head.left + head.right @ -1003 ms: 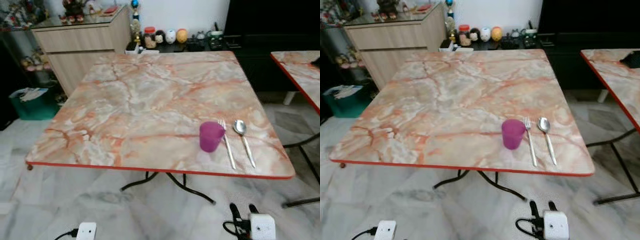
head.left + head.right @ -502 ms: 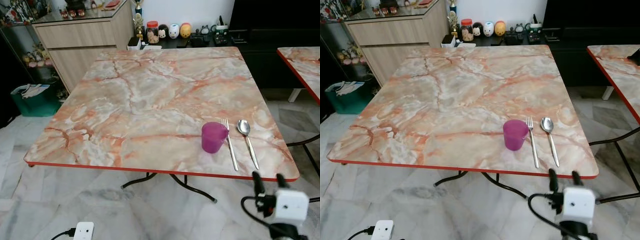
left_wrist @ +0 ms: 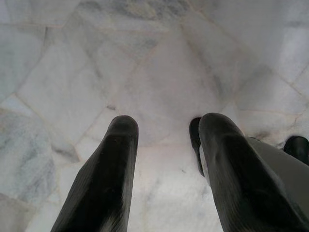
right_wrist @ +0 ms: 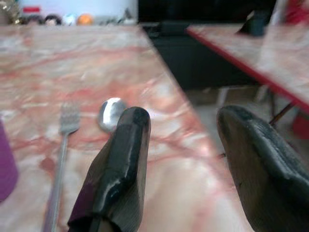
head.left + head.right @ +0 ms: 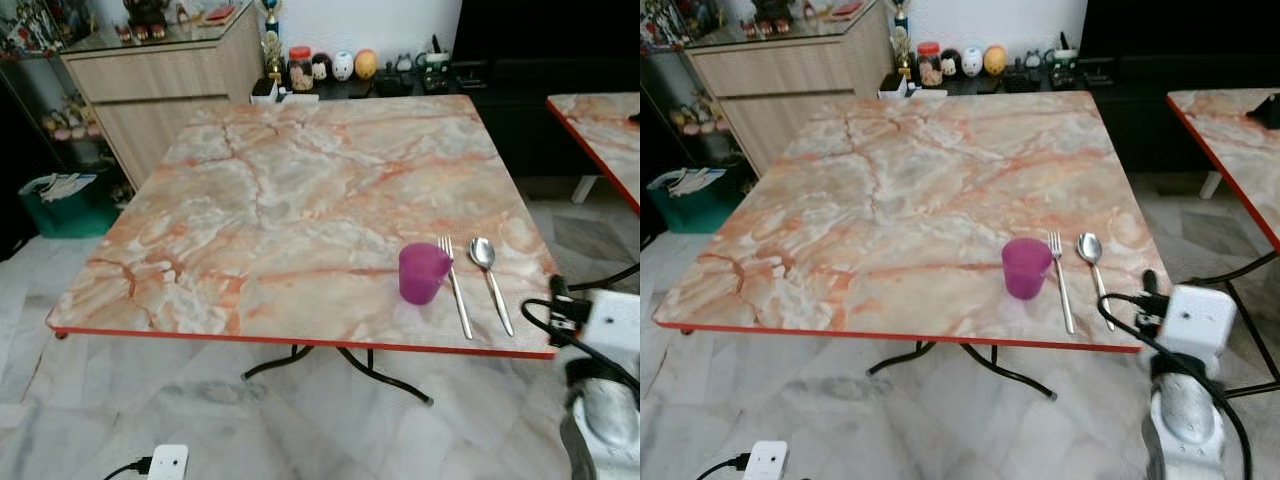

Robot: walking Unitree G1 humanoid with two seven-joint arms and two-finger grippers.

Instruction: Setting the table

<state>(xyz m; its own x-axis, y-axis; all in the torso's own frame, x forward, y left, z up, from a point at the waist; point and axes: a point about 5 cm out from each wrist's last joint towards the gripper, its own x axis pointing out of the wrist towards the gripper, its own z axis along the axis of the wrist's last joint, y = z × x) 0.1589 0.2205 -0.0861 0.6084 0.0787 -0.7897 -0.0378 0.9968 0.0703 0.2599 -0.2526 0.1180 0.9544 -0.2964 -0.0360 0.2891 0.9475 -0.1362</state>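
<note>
You face a square pink-marbled, red-edged tabletop (image 5: 300, 180) on pale grey marble floor tiles (image 5: 120, 410). Behind it, you see a light wooden sideboard (image 5: 160, 85), a white wall (image 5: 350, 20), and a green bin (image 5: 65, 205).

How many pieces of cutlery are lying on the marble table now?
2. A fork lies just right of the purple cup, and a spoon lies right of the fork, near the table's front right corner. Nothing seems hidden behind the cup.

On the table (image 5: 300, 200) near its front right corner, cup (image 5: 422, 272), fork (image 5: 454, 285), spoon (image 5: 488, 275) lie left to right.
</note>
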